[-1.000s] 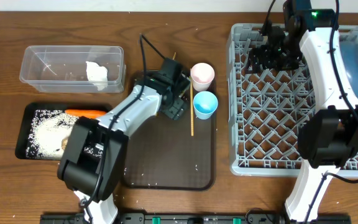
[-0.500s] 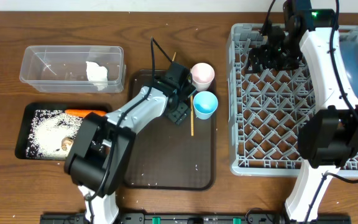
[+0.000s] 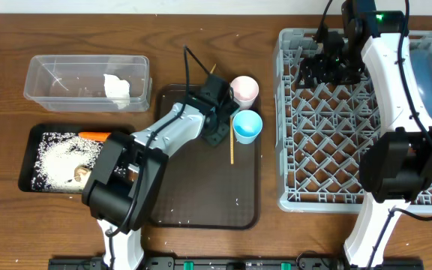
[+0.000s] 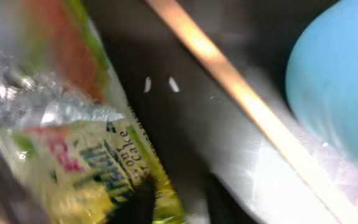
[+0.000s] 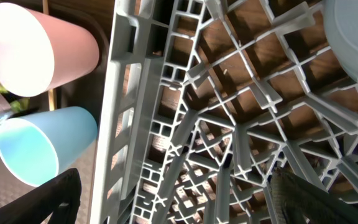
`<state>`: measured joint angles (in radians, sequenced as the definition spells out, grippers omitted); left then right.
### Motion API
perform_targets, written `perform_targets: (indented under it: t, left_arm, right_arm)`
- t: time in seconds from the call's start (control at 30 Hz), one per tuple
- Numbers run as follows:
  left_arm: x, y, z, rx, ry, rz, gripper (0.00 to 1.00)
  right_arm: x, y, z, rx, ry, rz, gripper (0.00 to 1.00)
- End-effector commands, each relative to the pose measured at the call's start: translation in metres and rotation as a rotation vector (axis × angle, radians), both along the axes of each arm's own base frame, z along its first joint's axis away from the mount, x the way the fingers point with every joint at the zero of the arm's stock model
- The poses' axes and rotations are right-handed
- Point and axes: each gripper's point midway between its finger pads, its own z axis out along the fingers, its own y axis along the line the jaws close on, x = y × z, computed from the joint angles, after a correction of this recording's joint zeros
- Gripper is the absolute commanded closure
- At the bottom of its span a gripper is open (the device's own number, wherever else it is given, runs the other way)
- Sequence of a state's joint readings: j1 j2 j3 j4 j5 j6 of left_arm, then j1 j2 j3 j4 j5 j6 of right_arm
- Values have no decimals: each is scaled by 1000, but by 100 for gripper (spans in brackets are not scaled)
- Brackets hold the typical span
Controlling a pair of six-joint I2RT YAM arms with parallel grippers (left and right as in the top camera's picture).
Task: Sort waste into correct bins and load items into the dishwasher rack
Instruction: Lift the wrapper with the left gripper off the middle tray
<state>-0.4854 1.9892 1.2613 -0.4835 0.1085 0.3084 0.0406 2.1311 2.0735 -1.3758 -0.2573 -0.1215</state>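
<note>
My left gripper [image 3: 218, 126] is low over the brown serving tray, just left of a wooden chopstick [image 3: 231, 142] and the light-blue cup [image 3: 247, 126]. In the left wrist view its dark fingers stand close together on the edge of a crumpled silver-and-yellow wrapper [image 4: 92, 168]; the picture is blurred. The chopstick [image 4: 241, 99] and blue cup [image 4: 340, 93] lie beside it. A pale pink cup [image 3: 244, 90] stands behind. My right gripper [image 3: 328, 67] hangs open over the back left of the grey rack [image 3: 283, 112], nothing between its fingers [image 5: 61, 196].
The clear tub [image 3: 58, 79] holds a white tissue [image 3: 116, 88]. The black tray [image 3: 28, 139] holds rice [image 3: 58, 154], a carrot [image 3: 96, 136] and a brown scrap [image 3: 79, 174]. A large blue bowl [image 3: 430, 71] sits in the rack's back right.
My left gripper has slid a little right toward the cups, and its jaws have closed in on the wrapper. The right arm has not moved.
</note>
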Motion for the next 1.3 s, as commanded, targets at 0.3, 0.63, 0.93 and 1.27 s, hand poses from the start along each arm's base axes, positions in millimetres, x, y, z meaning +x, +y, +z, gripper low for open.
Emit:
perform_targets:
  t: [0.3, 0.63, 0.93, 1.27]
  left_arm:
    - [-12, 34, -33, 137, 77, 120, 94]
    - [-5, 35, 22, 93, -5, 198, 94]
    - [13, 25, 65, 1, -137, 220, 94]
    - [23, 19, 37, 1, -122, 217, 22]
  right_arm:
    - [-2, 3, 15, 0, -37, 21, 10]
    - [-2, 3, 15, 0, -36, 21, 10]
    - [-2, 3, 15, 0, -36, 21, 10]
    - [-3, 3, 15, 0, -31, 21, 10]
